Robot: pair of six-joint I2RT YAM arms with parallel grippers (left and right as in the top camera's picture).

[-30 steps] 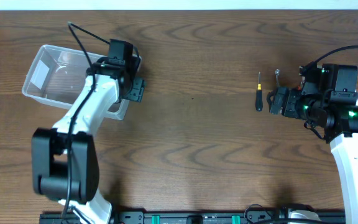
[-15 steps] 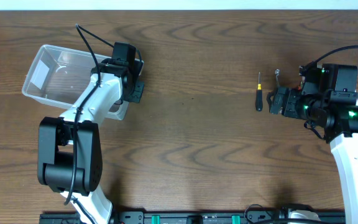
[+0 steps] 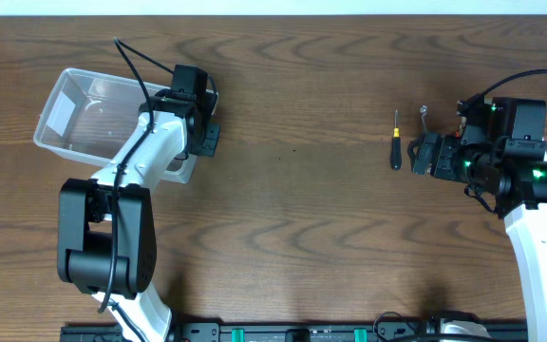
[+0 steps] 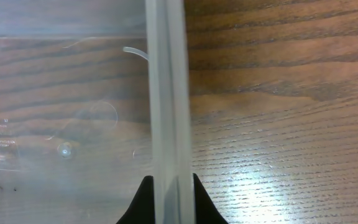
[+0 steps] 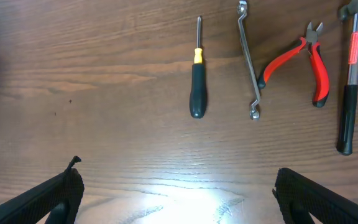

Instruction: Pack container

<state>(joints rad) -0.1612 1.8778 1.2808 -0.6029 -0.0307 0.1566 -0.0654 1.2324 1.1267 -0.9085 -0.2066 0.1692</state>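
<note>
A screwdriver [image 5: 196, 81], a wrench [image 5: 248, 59], red pliers [image 5: 319, 71] and a hammer [image 5: 348, 112] lay side by side, apart, toward the table's [image 3: 302, 209] right edge.

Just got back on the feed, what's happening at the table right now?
The left gripper is shut on the rim of the clear container at the left of the table; nothing shows inside it. The right gripper hangs open above a row of tools on the wood: a screwdriver, a wrench, red pliers and a hammer. None of them is held, so no tool is packed yet.
</note>
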